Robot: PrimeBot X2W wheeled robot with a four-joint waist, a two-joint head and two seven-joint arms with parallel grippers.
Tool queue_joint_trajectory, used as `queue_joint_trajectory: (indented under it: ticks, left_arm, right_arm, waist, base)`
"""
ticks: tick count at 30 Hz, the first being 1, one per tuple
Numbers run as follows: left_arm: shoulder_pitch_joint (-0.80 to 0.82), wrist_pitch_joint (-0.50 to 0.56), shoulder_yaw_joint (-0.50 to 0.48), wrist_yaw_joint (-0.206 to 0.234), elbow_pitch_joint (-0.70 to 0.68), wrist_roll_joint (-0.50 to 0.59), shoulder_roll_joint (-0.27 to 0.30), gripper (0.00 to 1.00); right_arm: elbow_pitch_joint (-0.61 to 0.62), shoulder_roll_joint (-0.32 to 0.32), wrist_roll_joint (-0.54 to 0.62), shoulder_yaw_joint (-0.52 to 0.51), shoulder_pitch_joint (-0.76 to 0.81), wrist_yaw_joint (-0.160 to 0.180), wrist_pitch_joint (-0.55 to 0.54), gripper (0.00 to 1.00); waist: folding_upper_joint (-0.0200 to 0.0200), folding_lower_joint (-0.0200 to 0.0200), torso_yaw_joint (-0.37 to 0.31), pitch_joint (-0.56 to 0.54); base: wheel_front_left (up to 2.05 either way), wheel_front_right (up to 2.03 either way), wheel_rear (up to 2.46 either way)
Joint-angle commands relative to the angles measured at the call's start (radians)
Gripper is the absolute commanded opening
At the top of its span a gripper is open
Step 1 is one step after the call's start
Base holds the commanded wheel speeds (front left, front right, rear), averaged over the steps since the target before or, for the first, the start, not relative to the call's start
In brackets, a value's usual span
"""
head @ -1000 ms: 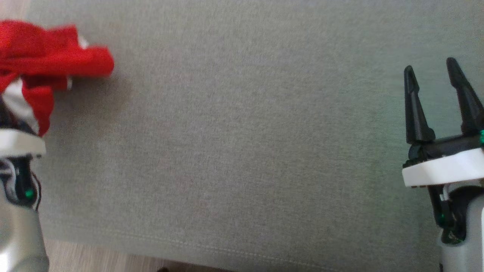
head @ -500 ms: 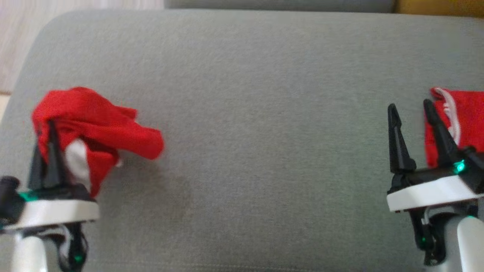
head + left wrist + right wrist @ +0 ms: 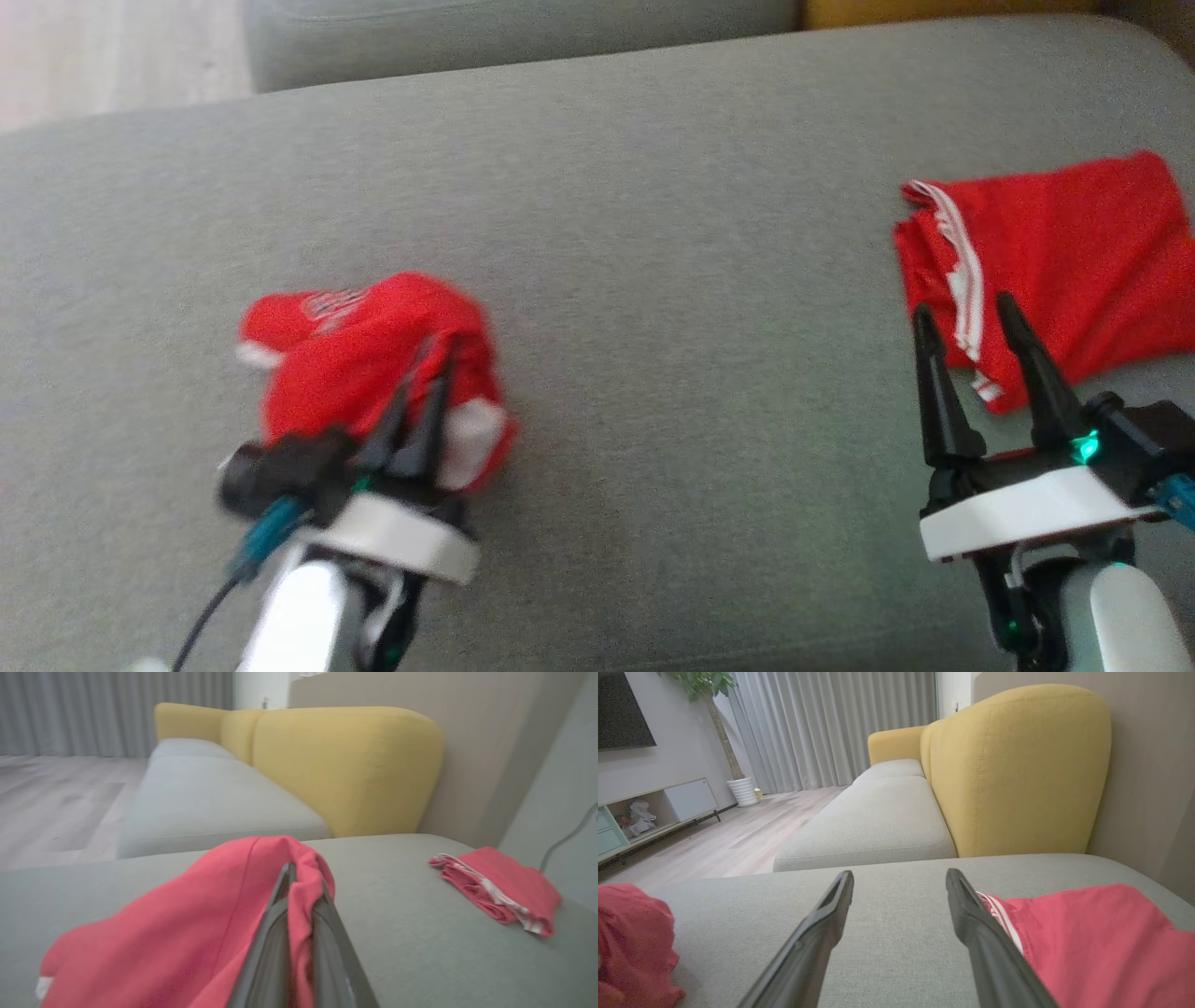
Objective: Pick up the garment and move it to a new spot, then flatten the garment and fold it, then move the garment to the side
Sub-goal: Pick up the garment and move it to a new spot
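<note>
Garment (image 3: 364,345): red with white trim, bunched in a loose heap at lower left of the head view, on the grey sofa cushion (image 3: 653,233). Pinched by a fold between the tightly clenched dark fingers of the left gripper (image 3: 441,355). From the left wrist, cloth draped over and between both fingers, spilling toward the lower left of that frame (resting on the cushion or partly lifted, hard to tell through the blur).

At lower right of the head view, right gripper (image 3: 963,306), fingers spread wide and grasping nothing, poised over the near left edge of a cloth. Under and beyond its fingertips, at the right edge of the frame, a second red cloth (image 3: 1055,261) with white stripes, lying fairly flat and well apart from the bunched heap.

Behind, in the right wrist view: yellow backrest (image 3: 1017,765) at upper right, pale wooden floor (image 3: 738,844) at centre left, grey curtains (image 3: 831,728) along the top.
</note>
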State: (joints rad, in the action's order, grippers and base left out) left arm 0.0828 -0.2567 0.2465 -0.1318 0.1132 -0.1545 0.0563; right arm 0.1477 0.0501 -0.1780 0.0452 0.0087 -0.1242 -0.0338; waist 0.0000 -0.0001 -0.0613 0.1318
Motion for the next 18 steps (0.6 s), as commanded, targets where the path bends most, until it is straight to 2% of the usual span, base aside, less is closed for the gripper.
queue_joint_trajectory:
  ticks: [1,6,11,12,13,14,18]
  left_arm:
    - [0.081,-0.005,-0.006,0.001,-0.022,-0.008,0.006,0.0]
    - [0.223,-0.005,0.136,0.001,0.06,-0.022,0.004,0.0]
    - [0.328,-0.005,0.22,0.001,0.178,-0.028,0.001,0.0]
    - [0.34,-0.005,0.23,0.001,0.208,-0.029,0.001,0.22]
    - [0.351,-0.004,0.239,0.001,0.234,-0.03,0.0,0.51]
    - [0.362,-0.004,0.25,0.001,0.252,-0.03,-0.001,1.0]
    - [0.379,-0.005,0.288,0.001,0.283,-0.017,-0.002,1.0]
  right_arm:
    - [0.03,0.002,-0.011,0.027,-0.038,-0.007,0.012,1.0]
    - [0.026,0.001,-0.017,0.036,-0.055,-0.007,0.022,1.0]
    - [0.015,0.0,-0.029,0.045,-0.068,-0.007,0.038,1.0]
    - [0.012,0.0,-0.032,0.046,-0.069,-0.007,0.042,1.0]
    - [0.008,0.0,-0.034,0.045,-0.07,-0.007,0.045,1.0]
    - [0.006,0.0,-0.035,0.045,-0.071,-0.007,0.048,1.0]
    - [-0.008,0.0,-0.016,0.049,-0.075,-0.007,0.05,1.0]
  waist:
    - [0.0,0.0001,-0.043,0.021]
    - [0.0,0.0001,-0.103,0.061]
    - [0.0,0.0001,-0.141,0.103]
    - [0.0,0.0001,-0.145,0.11]
    - [0.0,0.0001,-0.147,0.117]
    - [0.0,0.0001,-0.147,0.121]
    - [0.0,0.0001,-0.134,0.129]
  base:
    - [0.0,0.0,0.0]
    - [0.0,0.0,0.0]
    - [0.0,0.0,0.0]
    - [0.0,0.0,0.0]
    - [0.0,0.0,0.0]
    - [0.0,0.0,0.0]
    - [0.0,0.0,0.0]
